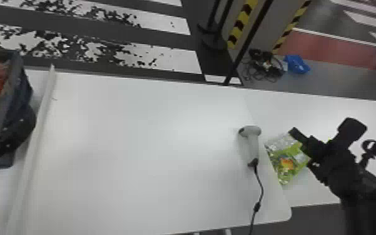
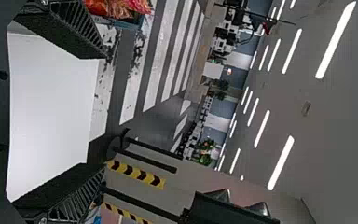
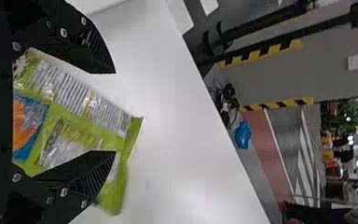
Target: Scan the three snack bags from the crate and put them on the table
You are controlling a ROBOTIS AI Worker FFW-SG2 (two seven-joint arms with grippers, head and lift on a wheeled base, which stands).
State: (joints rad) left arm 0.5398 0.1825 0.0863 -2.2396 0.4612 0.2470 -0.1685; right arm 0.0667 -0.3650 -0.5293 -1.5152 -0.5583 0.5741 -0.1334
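Head view: handheld scanner [image 1: 253, 145] is lying beside green snack bag [image 1: 285, 170]. Left wrist view: ceiling lights [image 2: 280, 163] are shining. Left gripper [image 1: 25, 123], right gripper [image 1: 323, 130]: fingers are standing apart, right's partly masking bag.

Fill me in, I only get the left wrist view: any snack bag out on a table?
Observer: Yes, head view has one green snack bag on the white table at the robot's right.
Operator: Right arm clamped on it?
Observer: Doesn't look like it. In the right wrist view the right jaws stand apart, one to each side of part of the bag.
Operator: Scanner?
Observer: Head view shows the scanner lying just left of the bag.
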